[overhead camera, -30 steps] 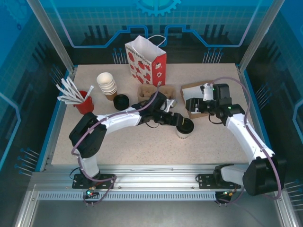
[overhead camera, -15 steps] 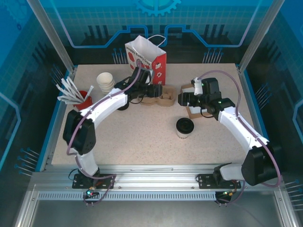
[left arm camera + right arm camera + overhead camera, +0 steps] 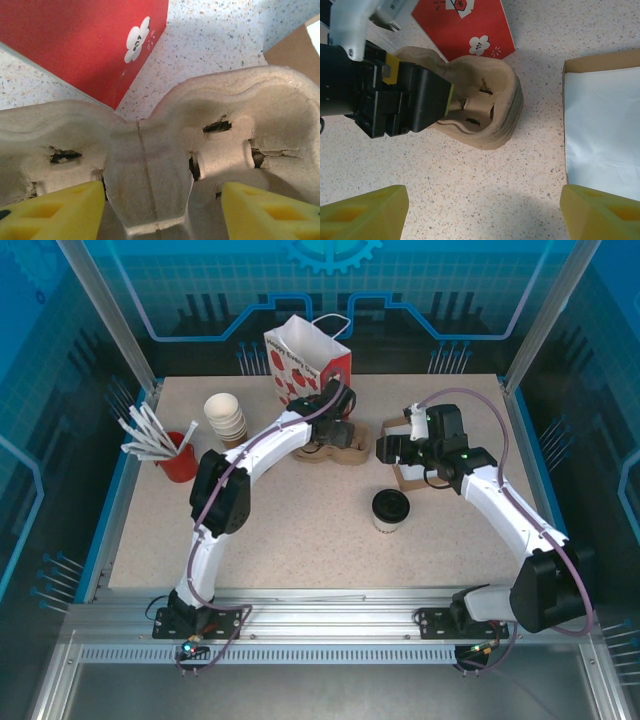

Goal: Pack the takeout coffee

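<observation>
Takeout coffee (image 3: 391,506) is seen from above, untouched, right of the table's (image 3: 290,540) centre. By the left wrist, the left gripper (image 3: 160,215) is spread astride the carrier tray (image 3: 165,150), whose middle ridge should be pinched squarely. By the right wrist, the right gripper (image 3: 480,215) is parted, empty.

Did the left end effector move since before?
Yes. The left end effector went from beside the takeout coffee toward the far side of the table, and now sits over the cardboard carrier by the red-and-white bag.
</observation>
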